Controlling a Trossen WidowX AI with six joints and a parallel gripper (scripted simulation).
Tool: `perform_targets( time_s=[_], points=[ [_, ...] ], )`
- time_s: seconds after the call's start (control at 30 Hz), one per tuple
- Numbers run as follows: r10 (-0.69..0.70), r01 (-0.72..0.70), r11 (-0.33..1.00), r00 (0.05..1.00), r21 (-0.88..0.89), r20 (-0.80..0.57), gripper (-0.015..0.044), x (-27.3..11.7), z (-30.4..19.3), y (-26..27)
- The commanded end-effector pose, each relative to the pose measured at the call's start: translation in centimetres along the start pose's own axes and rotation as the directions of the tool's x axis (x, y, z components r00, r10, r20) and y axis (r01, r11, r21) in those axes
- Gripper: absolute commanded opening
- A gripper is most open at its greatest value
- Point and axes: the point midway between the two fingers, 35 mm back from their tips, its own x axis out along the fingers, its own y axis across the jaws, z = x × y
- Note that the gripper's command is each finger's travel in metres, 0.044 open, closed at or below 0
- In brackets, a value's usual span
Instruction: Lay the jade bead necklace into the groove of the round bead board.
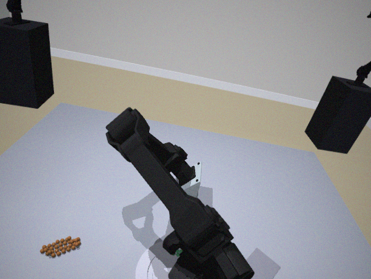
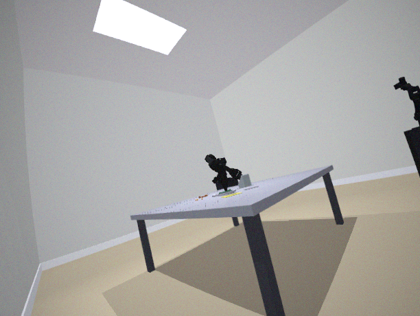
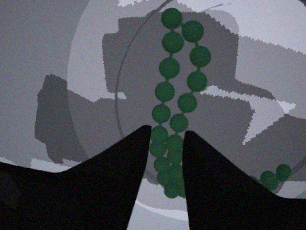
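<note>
Pedestal (image 1: 40, 63): stood dark beyond the table (image 1: 76, 182) (image 2: 192, 216) at far left in the top view.
Orange beads (image 1: 60, 246) (image 2: 202, 196): lay bunched in rows on the tabletop, seen from top and exterior but outside the wrist view.
Round board (image 1: 142, 267) (image 2: 214, 196) (image 3: 80, 75): showed only partly from above, under the arm; its curved groove line was plainer at the wrist.
Jade necklace (image 1: 178, 252) (image 2: 224, 192) (image 3: 171, 42): a green speck from above, yet a long double strand over the board at the wrist, with more green beads at lower right.
Claw (image 2: 226, 189) (image 3: 166, 135): clamped on the necklace, its strands pinched between the fingers; from above the arm (image 1: 154, 176) (image 2: 221, 170) hid the tips.
Yellow strip (image 2: 231, 195): appeared beside the board in the exterior view alone.
Pale block (image 1: 197, 173) (image 2: 245, 181): two dark dots showed only from above.
Second pedestal (image 1: 339, 115): stood at far right in the top view.
</note>
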Motion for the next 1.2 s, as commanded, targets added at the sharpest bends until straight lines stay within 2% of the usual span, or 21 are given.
perform_targets(
  time_s=[0.0,0.53,1.07,1.1,1.17],
  points=[
    [0.003,-0.003,1.000,1.000,0.003,0.002,0.0000,-0.2,-0.1,-0.9],
    [0.002,-0.002,1.000,1.000,0.003,0.002,0.0000,0.2,-0.4,-2.4],
    [0.002,-0.002,1.000,1.000,0.003,0.002,0.0420,-0.1,-0.4,-2.4],
    [0.004,-0.004,1.000,1.000,0.004,0.001,0.0440,-0.1,-0.4,-2.3],
    [0.002,-0.002,1.000,1.000,0.003,0.002,0.0440,-0.1,-0.4,-2.3]
  ],
)
